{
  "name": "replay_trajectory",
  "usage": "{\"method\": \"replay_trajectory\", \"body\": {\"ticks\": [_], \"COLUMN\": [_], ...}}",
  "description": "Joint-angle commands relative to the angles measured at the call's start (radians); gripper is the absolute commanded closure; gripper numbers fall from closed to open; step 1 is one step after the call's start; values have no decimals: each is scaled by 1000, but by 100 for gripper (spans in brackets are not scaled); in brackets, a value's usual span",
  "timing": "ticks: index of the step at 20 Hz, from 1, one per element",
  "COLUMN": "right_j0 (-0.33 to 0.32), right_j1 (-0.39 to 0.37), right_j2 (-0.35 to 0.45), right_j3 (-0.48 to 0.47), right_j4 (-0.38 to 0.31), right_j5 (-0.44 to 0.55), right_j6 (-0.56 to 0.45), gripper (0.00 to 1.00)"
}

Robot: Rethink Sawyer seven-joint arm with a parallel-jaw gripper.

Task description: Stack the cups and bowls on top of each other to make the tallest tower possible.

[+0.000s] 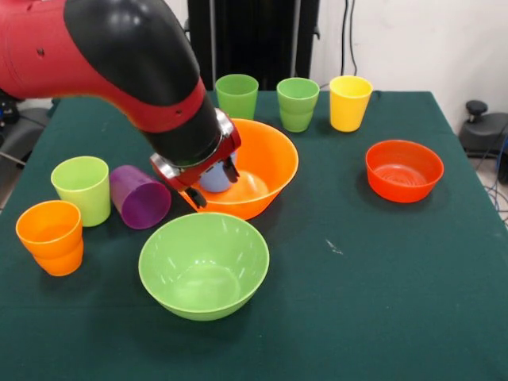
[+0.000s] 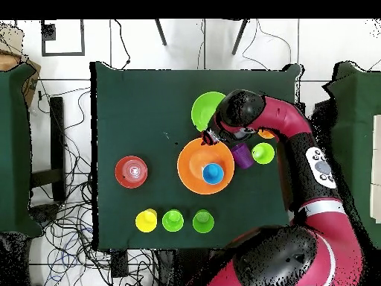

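Nearest, the lime bowl (image 1: 204, 266) sat upright and empty on the table (image 1: 357, 302), likely next to stack. Behind it, the orange bowl (image 1: 270, 155) held the blue cup (image 2: 213, 173) upright. The end effector (image 1: 214, 184) hung at its rim, fingers spread around nothing, probably just releasing.

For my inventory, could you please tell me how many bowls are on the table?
3: orange bowl mid-table, lime-green bowl just nearer the front camera, red-orange bowl apart at front view's right. None seems hidden.
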Motion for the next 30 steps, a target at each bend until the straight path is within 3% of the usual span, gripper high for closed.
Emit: {"method": "replay_trajectory", "body": {"ticks": [1, 21, 30], "right_j0": [17, 14, 75], "right_j1": [46, 11, -52], "right_j2": [0, -5, -31], "right_j3": [-16, 31, -20], "right_j4": [23, 6, 13], "right_j5": [-117, -132, 68], "right_j6": [122, 84, 103], "gripper": [0, 0, 0]}}
